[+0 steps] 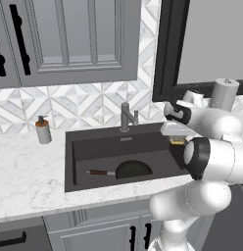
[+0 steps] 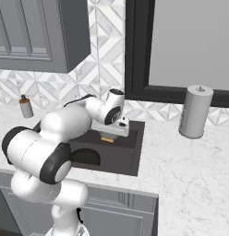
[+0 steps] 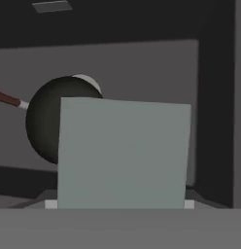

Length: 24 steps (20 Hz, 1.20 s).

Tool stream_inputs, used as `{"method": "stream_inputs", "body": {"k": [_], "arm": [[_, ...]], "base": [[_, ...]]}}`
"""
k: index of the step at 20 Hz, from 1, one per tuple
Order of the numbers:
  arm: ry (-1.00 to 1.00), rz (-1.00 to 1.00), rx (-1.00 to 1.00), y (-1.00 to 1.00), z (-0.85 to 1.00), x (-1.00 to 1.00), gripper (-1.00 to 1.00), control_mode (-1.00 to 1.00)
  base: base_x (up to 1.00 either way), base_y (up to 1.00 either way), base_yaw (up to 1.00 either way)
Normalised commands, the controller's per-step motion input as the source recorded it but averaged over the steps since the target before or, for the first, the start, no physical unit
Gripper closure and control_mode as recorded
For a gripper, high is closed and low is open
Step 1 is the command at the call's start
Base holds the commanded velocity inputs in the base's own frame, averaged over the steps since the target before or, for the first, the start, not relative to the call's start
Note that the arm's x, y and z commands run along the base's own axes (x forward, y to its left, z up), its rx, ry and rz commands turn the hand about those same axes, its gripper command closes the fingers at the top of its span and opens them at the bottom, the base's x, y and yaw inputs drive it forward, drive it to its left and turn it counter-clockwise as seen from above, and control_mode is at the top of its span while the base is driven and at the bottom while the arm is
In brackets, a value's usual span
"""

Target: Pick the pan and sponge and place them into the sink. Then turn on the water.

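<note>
Sponge [image 3: 123,153] close up, partly covering pan [image 3: 44,119] in sink [image 3: 142,68]

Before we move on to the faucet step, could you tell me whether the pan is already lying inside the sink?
Yes, the pan lies on the floor of the sink, its handle pointing left in the left base view.

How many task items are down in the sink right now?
1: the pan lies in the sink. The sponge is above the basin, held in the gripper.
</note>
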Motion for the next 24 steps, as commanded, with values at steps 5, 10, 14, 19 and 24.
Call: {"method": "stream_inputs", "body": {"k": [5, 10, 14, 19, 24], "arm": [[0.10, 0.00, 0.00, 0.00, -0.61, 0.43, 1.00, -1.00], [0.12, 0.00, 0.00, -0.03, -0.52, 0.49, 1.00, -1.00], [0.03, 0.00, 0.00, -0.04, -0.41, 0.36, 1.00, -1.00], [0.01, 0.00, 0.00, 0.00, -0.50, 0.23, 1.00, -1.00], [0.02, 0.00, 0.00, 0.00, -0.53, 0.20, 1.00, -1.00]], "base": [[0.00, 0.00, 0.00], [0.00, 0.00, 0.00], [0.00, 0.00, 0.00], [0.00, 0.00, 0.00], [0.00, 0.00, 0.00]]}}
